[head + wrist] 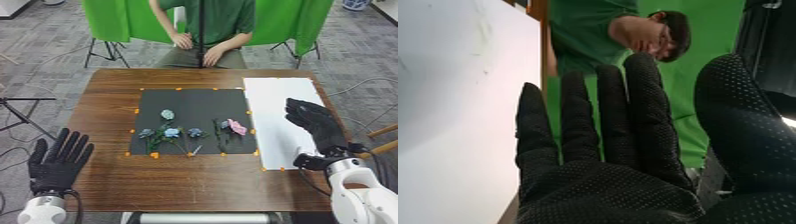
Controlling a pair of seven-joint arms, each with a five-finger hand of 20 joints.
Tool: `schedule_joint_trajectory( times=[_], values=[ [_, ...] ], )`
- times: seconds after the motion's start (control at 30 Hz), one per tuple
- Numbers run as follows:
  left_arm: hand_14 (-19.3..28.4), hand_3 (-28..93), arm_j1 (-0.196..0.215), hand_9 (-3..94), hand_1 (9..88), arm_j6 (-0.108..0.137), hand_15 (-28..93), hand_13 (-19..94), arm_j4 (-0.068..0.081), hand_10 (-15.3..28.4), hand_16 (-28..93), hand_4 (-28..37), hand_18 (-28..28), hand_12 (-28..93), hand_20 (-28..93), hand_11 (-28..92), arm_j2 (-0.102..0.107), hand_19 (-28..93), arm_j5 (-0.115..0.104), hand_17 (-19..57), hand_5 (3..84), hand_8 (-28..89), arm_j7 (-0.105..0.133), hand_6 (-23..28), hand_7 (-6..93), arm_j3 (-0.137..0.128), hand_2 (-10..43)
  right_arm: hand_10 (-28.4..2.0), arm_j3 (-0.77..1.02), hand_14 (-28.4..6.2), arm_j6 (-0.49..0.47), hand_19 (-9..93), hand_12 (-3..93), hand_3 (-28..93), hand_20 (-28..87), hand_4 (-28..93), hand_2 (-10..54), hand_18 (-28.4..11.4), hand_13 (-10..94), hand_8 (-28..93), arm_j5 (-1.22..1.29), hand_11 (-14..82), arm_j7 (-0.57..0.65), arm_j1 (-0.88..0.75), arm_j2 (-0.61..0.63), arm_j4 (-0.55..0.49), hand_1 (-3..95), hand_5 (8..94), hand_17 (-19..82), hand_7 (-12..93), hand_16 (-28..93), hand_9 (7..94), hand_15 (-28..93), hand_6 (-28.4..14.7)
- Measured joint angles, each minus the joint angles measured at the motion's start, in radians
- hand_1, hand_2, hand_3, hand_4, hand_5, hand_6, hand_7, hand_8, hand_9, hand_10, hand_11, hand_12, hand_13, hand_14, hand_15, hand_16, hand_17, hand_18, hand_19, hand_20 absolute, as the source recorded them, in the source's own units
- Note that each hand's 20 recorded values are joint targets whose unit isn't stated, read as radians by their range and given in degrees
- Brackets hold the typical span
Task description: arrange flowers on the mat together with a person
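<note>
Flowers, several, blue and pale with one pink: laid on the dark mat, heads up and stems toward the robot, probably so that they read as one upright bouquet. Right hand: open and empty, fingers straight, thumb apart, poised over the white sheet, presumably to leave the arrangement unobstructed. Left hand: open, empty, fingers spread and pointing forward, at the table's left edge, likely waiting.

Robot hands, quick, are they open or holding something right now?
Left hand: open, fingers spread, holding nothing visible.
Right hand: open, fingers straight, holding nothing.
</note>
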Motion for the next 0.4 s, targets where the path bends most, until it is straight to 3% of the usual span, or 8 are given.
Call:
schedule_joint_trajectory(
  times=[0.13, 0.4],
  values=[
    [13.4, 68, 0.000, 39.1, 25.4, 0.000, 27, 29, 0.000, 12.7, -8, -28.3, 11.4, 5, 11, 15, 0.000, 26, 0.000, -2.6, 43.2, -9, 0.000, 6.1, 7.5, 0.000, 14.5, -8.0, -0.009, -9.6, -0.016, 8, 9.7, 73, 24, -23, -0.7, -13.0, 37, -13, 0.050, 6.0, -0.024, 0.019, 0.000, 0.015, 33.4, 53.3, 24, 15, 12, 47.3, 13, 0.8],
    [13.2, 68, 0.001, 39.1, 25.5, -0.001, 27, 29, 0.000, 12.7, -8, -28.3, 11.2, 5, 11, 15, 0.000, 26, 0.000, -2.3, 43.2, -9, 0.002, 6.1, 7.4, 0.000, 14.3, -8.1, 0.018, -9.2, -0.150, 6, 9.6, 72, 26, -23, -1.8, -11.7, 38, -13, 0.264, 6.2, -0.108, 0.027, -0.012, 0.044, 33.8, 54.9, 26, 15, 12, 48.5, 13, 1.1]
  ],
)
